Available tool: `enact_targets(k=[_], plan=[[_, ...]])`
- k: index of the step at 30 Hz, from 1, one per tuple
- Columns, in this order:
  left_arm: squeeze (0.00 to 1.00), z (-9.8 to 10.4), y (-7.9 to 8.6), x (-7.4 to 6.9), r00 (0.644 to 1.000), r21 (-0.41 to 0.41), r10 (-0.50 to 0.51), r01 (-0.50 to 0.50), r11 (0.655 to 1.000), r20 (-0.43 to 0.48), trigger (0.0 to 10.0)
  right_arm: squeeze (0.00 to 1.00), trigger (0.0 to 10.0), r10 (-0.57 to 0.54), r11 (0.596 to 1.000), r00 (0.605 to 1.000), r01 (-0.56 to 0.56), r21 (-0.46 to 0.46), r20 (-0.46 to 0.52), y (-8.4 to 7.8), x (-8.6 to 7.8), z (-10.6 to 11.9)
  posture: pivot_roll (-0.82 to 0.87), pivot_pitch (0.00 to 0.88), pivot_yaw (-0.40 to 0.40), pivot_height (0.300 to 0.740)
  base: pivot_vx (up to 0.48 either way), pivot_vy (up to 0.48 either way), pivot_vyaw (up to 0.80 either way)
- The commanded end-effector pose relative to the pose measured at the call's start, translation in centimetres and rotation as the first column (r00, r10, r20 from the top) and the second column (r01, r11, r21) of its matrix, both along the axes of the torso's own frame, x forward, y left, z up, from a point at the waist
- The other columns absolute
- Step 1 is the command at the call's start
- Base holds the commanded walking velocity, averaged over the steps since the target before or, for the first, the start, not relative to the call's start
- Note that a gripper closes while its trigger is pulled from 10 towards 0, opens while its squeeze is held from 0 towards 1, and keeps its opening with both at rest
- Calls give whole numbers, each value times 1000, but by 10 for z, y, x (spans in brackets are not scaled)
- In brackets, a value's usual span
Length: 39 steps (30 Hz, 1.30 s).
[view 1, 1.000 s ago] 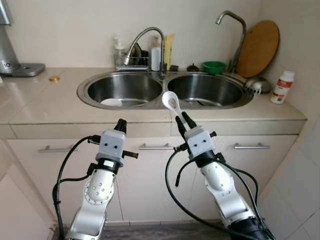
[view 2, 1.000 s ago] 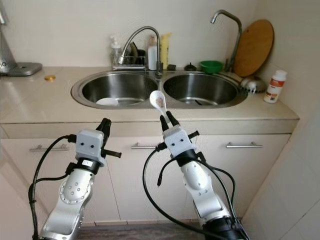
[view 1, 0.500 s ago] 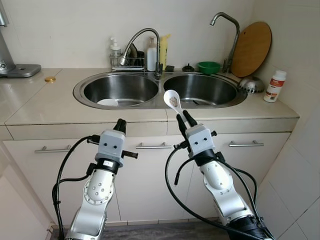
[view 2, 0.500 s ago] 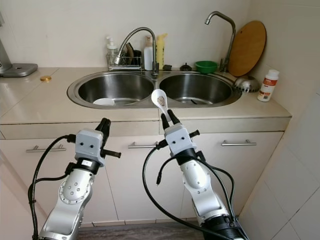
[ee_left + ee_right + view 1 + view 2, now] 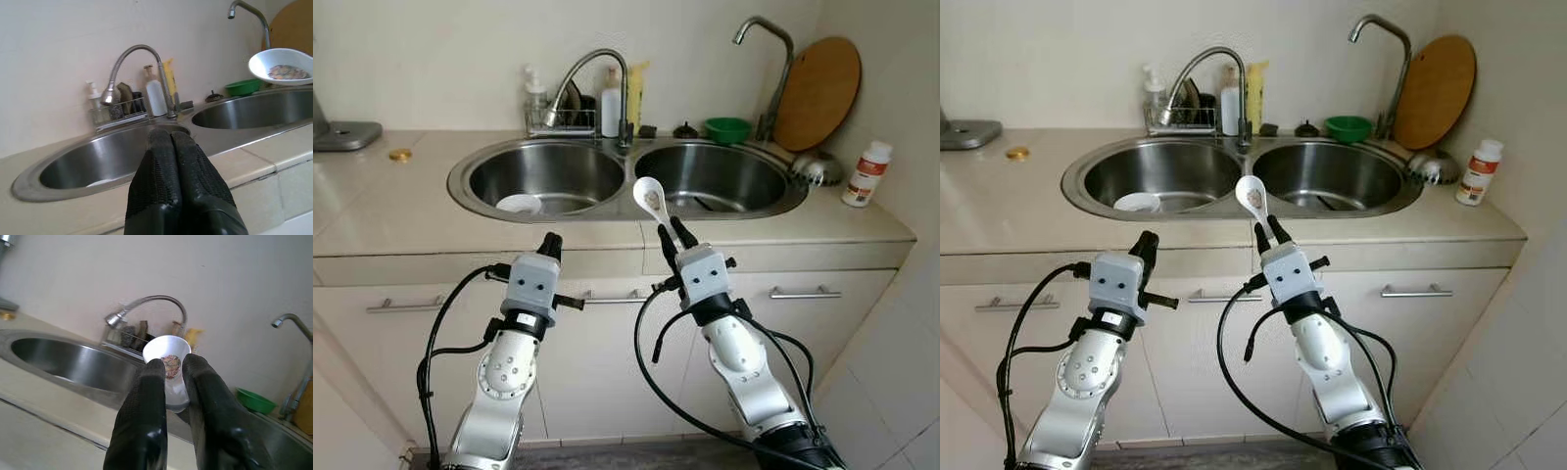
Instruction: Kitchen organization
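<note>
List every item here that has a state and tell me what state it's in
white spoon: held upright, bowl up, patterned inside
right gripper: shut on the spoon's handle, in front of the counter edge
left gripper: shut, holding nothing
left basin: a white dish lies at its bottom
faucets: no water running
round wooden board: leaning against the wall
cabinet doors: closed

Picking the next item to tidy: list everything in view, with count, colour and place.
sink: 1, steel, two basins
white dish: 1, left basin
taps: 2, steel, behind sink
rack with bottles: 1, by wall
green bowl: 1, behind right basin
wooden board: 1, against wall
strainer: 1, steel, right counter
white bottle: 1, far right
gold lid: 1, left counter
spoon: 1, white, held
left gripper: shut, idle
right gripper: shut on spoon
</note>
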State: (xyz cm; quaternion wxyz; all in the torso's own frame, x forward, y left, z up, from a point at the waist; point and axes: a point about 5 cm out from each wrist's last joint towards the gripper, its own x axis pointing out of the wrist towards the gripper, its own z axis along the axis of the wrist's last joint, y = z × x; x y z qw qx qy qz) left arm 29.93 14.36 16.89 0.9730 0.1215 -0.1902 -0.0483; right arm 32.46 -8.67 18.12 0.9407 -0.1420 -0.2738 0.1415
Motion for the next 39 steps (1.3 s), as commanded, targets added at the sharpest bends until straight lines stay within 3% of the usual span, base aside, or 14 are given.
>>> enact_targets(k=[1, 26, 33, 39], plan=[[0, 2, -5, 1, 1000, 1, -21, 21, 1000, -1, 10000, 0, 0, -24, 1000, 1000, 24, 18, -9, -6, 0, -1, 43, 0, -8, 740, 270, 0, 0], [0, 1, -7, 2, 1000, 0, -29, 29, 1000, -7, 10000, 0, 0, -38, 999, 999, 38, 28, -14, -9, 2, -1, 42, 0, -12, 740, 266, 0, 0], [0, 1, -8, 2, 999, -2, -31, 31, 1000, -7, 10000, 0, 0, -41, 999, 999, 41, 31, -11, -10, 3, 0, 41, 0, -12, 740, 268, 0, 800], [0, 0, -8, 3, 999, -2, -32, 32, 999, -8, 10000, 0, 0, -45, 998, 999, 46, 40, -12, -11, 3, 0, 41, 0, -13, 740, 268, 0, 0]])
